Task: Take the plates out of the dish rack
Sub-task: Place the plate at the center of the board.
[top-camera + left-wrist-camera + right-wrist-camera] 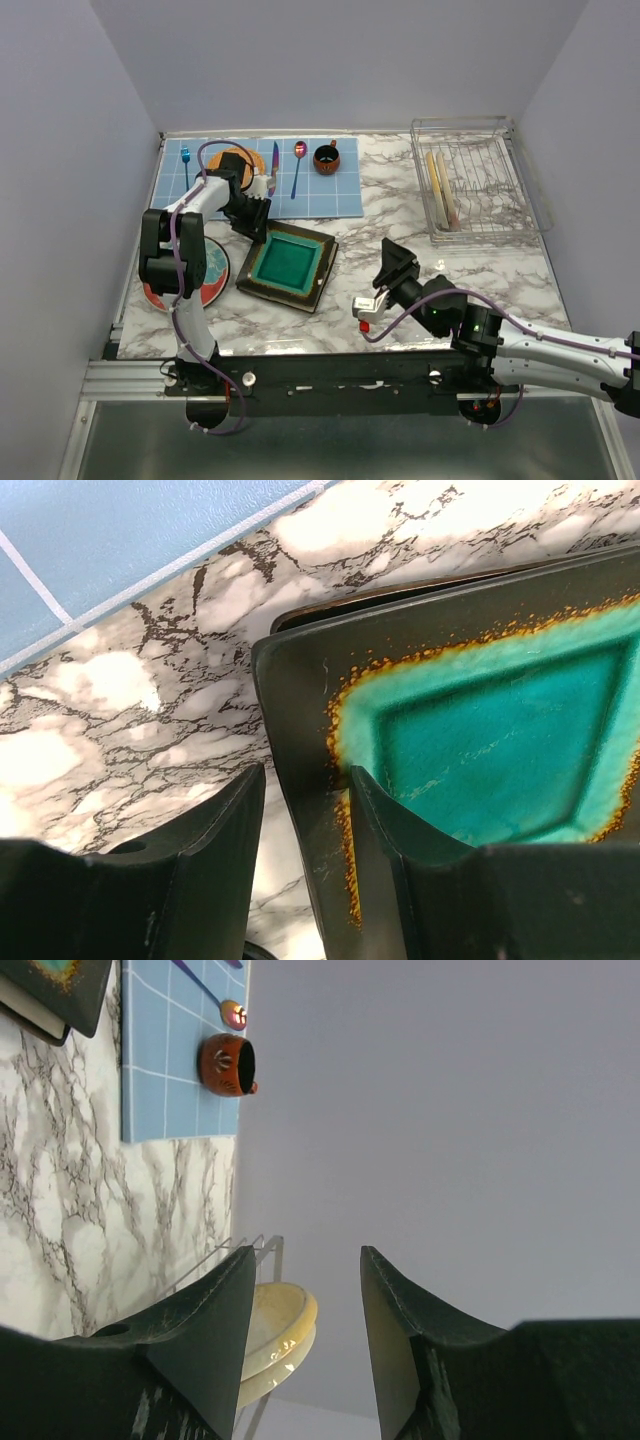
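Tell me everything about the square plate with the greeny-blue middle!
The square plate has a dark glossy rim, a sunken teal middle and speckly orange edging between. It looks like glazed pottery. It lies face up, turned cornerwise, near the blue mat on the marble table. An edge peeking out underneath hints at another plate below. The left claw straddles its rim near a corner, jaws open.
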Motion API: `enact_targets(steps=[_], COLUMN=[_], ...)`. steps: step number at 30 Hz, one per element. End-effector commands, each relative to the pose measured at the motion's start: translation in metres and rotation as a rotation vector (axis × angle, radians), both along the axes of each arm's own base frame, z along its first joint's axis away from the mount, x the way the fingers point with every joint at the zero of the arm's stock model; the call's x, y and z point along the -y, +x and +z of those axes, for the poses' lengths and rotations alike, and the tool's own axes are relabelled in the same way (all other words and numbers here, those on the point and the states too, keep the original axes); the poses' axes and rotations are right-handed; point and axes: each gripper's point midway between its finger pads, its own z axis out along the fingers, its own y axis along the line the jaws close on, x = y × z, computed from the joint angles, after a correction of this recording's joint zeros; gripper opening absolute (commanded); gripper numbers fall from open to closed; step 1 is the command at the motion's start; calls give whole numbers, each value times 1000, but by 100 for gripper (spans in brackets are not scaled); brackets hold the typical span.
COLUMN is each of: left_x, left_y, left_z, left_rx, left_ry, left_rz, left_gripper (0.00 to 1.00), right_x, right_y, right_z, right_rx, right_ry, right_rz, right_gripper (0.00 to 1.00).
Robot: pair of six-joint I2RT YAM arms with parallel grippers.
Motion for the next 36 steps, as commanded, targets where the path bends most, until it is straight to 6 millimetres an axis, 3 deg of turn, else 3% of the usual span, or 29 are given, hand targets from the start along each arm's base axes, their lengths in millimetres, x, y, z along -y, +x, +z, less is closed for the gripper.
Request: enact_targets(steps=[1,16,36], left_x=[-3,0,8], left_y=[-3,-16,-28], left_z=[-8,-12,-14], left_rx=[-1,-10,-16], left_ry=[28,119,108], left_rz=[-22,-141,-138], left_gripper=[47,32,32], right_x=[6,5,6], right_y=[1,2,1], right_z=[-4,-8,-11], right_rx=[18,8,19], right_ry=[-12,-25,-37], right_rz=[-18,-20,-14], right_gripper=[54,54,54])
